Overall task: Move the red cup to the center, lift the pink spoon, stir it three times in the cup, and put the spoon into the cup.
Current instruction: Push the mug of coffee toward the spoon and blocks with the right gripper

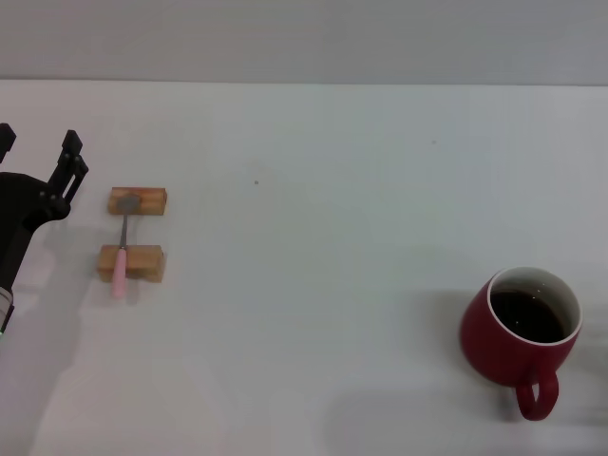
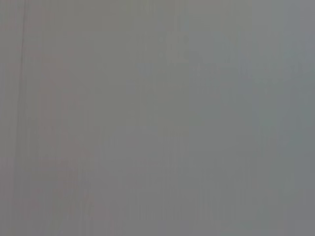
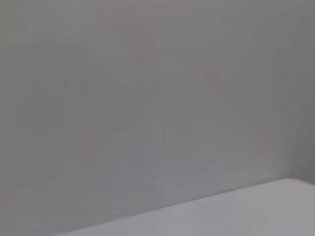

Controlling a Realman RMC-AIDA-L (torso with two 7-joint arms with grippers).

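The red cup (image 1: 521, 335) stands at the table's front right, with dark liquid inside and its loop handle turned toward the front edge. Over at the left, the pink spoon (image 1: 122, 249) lies across two wooden blocks, its grey bowl on the far block (image 1: 138, 200) and its pink handle on the near block (image 1: 131, 262). My left gripper (image 1: 38, 152) hovers at the far left edge, just left of the blocks, open and holding nothing. The right gripper is out of view. The left wrist view shows only blank grey surface, the right one a grey wall with a strip of white table at the lower right.
The white table (image 1: 313, 218) stretches between the spoon and the cup. A grey wall runs along the table's far edge.
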